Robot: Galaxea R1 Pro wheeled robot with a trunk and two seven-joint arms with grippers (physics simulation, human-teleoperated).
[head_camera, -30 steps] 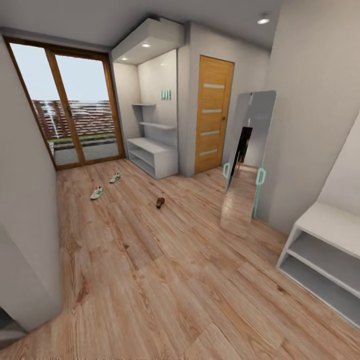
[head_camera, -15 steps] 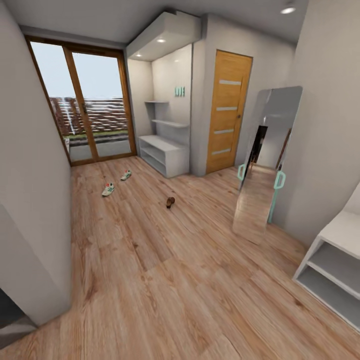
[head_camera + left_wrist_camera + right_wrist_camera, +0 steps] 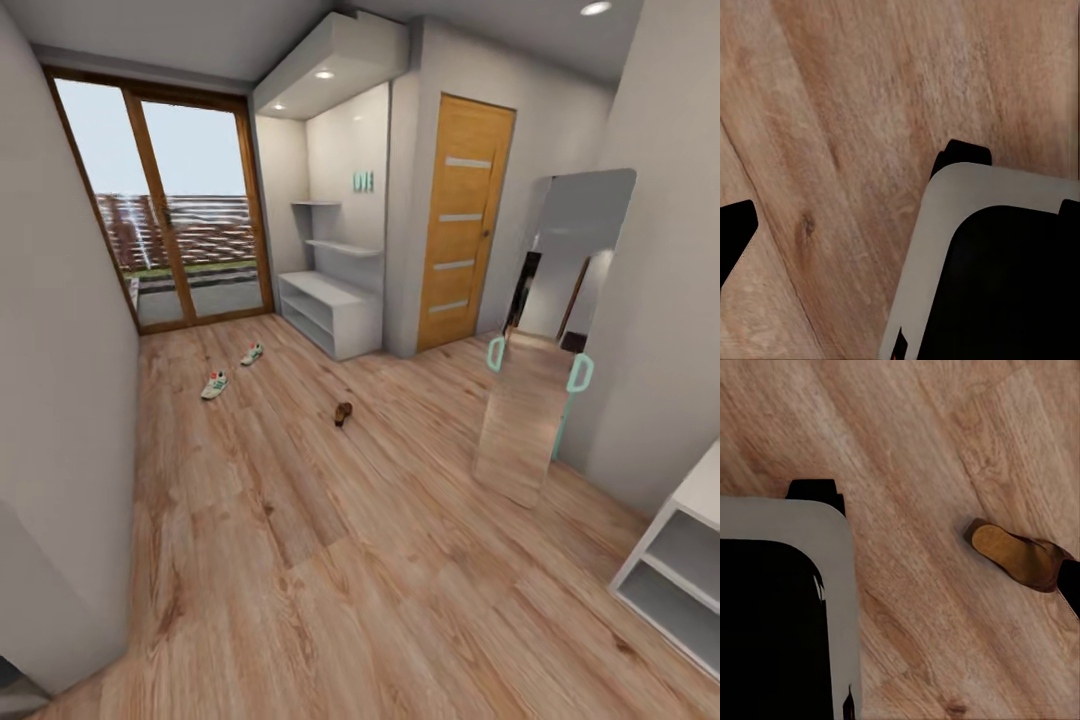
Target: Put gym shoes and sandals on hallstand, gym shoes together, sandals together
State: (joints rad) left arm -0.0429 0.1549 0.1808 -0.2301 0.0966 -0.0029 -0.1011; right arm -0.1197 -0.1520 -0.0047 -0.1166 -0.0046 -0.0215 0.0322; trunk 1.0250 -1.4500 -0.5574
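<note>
Since the earlier head pictures the whole scene has slid: the tall mirror (image 3: 545,340) and the white bench (image 3: 672,560) sit further toward the right edge, which reads as the camera turning, not the things moving. Nothing on the corridor floor (image 3: 340,560) appears displaced.

Far down the corridor, the two gym shoes (image 3: 215,384) lie on the wood planks near the glass doors (image 3: 165,240), apart from each other, the second one (image 3: 253,353) a little further away and closer to the hallstand (image 3: 330,310). That hallstand stands in the alcove beside the wooden door (image 3: 462,225), its low shelves and flat top bare. One dark brown sandal (image 3: 343,412) lies on the floor in mid-corridor, well apart from the sneakers.

In the right wrist view another sandal (image 3: 1020,559) lies on the planks, tan footbed up, near the robot's grey base (image 3: 810,607). The left wrist view looks down at floorboards and a corner of the same base (image 3: 975,255).

Whether the left pincer or the right pincer is apart or together cannot be told from these pictures; only dark slivers show at the frame edges
</note>
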